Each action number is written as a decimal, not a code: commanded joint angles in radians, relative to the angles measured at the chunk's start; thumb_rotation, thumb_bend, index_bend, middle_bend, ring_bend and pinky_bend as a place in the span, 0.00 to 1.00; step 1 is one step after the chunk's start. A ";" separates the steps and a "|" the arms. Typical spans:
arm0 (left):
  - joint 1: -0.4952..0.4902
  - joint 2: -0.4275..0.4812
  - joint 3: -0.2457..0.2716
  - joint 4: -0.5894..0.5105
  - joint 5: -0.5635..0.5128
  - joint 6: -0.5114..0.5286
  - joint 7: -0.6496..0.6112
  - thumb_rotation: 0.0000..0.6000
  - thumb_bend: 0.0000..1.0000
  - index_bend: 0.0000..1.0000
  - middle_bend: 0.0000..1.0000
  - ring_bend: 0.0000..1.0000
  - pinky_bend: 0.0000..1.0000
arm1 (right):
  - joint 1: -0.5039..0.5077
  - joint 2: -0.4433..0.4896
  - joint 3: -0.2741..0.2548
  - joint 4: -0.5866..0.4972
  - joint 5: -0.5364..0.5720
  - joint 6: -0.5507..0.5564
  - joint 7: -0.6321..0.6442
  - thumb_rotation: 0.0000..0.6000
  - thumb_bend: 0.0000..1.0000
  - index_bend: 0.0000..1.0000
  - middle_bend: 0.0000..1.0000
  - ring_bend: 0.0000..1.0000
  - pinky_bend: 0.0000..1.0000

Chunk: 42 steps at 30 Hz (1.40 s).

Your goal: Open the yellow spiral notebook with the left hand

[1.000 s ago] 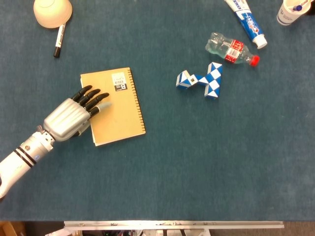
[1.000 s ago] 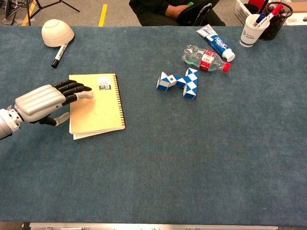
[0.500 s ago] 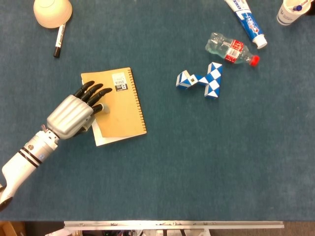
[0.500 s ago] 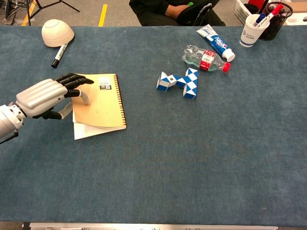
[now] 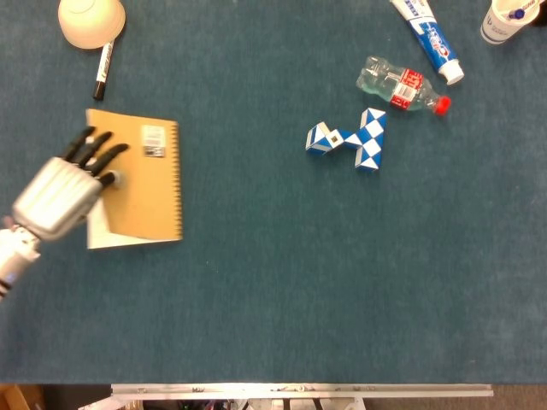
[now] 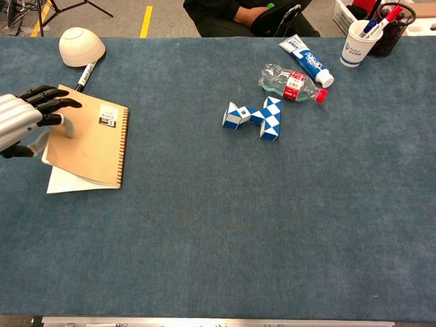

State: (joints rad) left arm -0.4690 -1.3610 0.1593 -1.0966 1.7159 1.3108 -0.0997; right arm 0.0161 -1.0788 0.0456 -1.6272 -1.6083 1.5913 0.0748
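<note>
My left hand (image 5: 60, 192) pinches the cover's free edge on the yellow notebook (image 5: 141, 184) at the table's left side. If I drag sideways, the cover slips free and the book just slides.

Notebook (image 5: 139, 182) near tabletop's (image 5: 282, 299) left edge, cover raised off pages along its left side. Left hand (image 5: 61, 190) at notebook's left edge, fingers (image 6: 51, 104) on cover. Marker (image 5: 102, 70) behind notebook; bowl (image 5: 91, 20) upturned at far left corner, just beside marker. Puzzle toy (image 5: 352, 138) mid-table. Bottle (image 5: 402, 86) on its side behind toy; toothpaste tube (image 5: 430, 38) beyond bottle. Cup (image 6: 360, 41) at far right corner, pens inside.
</note>
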 commanded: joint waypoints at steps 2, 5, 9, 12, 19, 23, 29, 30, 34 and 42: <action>0.033 0.068 0.003 -0.032 0.012 0.051 0.101 1.00 0.65 0.63 0.13 0.01 0.00 | -0.003 -0.001 -0.002 0.002 -0.002 0.005 0.002 1.00 0.35 0.09 0.10 0.00 0.00; 0.041 0.100 0.006 -0.078 0.035 0.073 0.161 1.00 0.65 0.63 0.13 0.01 0.00 | -0.007 -0.001 -0.004 0.006 -0.002 0.011 0.005 1.00 0.35 0.09 0.10 0.00 0.00; 0.027 0.121 0.010 -0.152 0.080 0.070 0.227 1.00 0.65 0.62 0.13 0.01 0.00 | -0.012 -0.003 -0.006 0.012 -0.001 0.016 0.014 1.00 0.35 0.09 0.10 0.00 0.00; -0.001 0.133 0.008 -0.236 0.116 0.038 0.294 1.00 0.65 0.62 0.13 0.01 0.00 | -0.016 -0.004 -0.007 0.021 0.002 0.021 0.024 1.00 0.35 0.09 0.10 0.00 0.00; -0.071 0.119 -0.015 -0.392 0.143 -0.096 0.427 1.00 0.65 0.59 0.13 0.01 0.00 | -0.026 -0.004 -0.006 0.043 0.011 0.030 0.050 1.00 0.35 0.09 0.10 0.00 0.00; -0.101 0.089 -0.032 -0.443 0.117 -0.177 0.455 1.00 0.65 0.57 0.13 0.01 0.00 | -0.029 -0.005 -0.005 0.053 0.017 0.031 0.065 1.00 0.35 0.09 0.10 0.00 0.00; -0.122 0.042 -0.057 -0.469 0.064 -0.255 0.488 1.00 0.65 0.45 0.12 0.00 0.00 | -0.030 -0.008 -0.004 0.068 0.025 0.027 0.081 1.00 0.35 0.09 0.10 0.00 0.00; -0.123 0.040 -0.059 -0.477 0.054 -0.266 0.491 1.00 0.65 0.40 0.12 0.00 0.00 | -0.030 -0.008 -0.004 0.069 0.026 0.027 0.083 1.00 0.35 0.09 0.10 0.00 0.00; -0.118 0.035 -0.065 -0.516 0.015 -0.285 0.500 1.00 0.65 0.26 0.12 0.00 0.00 | -0.030 -0.011 -0.002 0.077 0.028 0.026 0.094 1.00 0.35 0.09 0.10 0.00 0.00; -0.092 0.058 -0.060 -0.582 -0.009 -0.252 0.463 1.00 0.64 0.16 0.11 0.00 0.00 | -0.023 -0.014 -0.002 0.090 0.026 0.015 0.107 1.00 0.35 0.09 0.10 0.00 0.00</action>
State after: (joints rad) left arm -0.5708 -1.3134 0.0987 -1.6709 1.7088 1.0413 0.3628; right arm -0.0076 -1.0934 0.0436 -1.5376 -1.5824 1.6071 0.1814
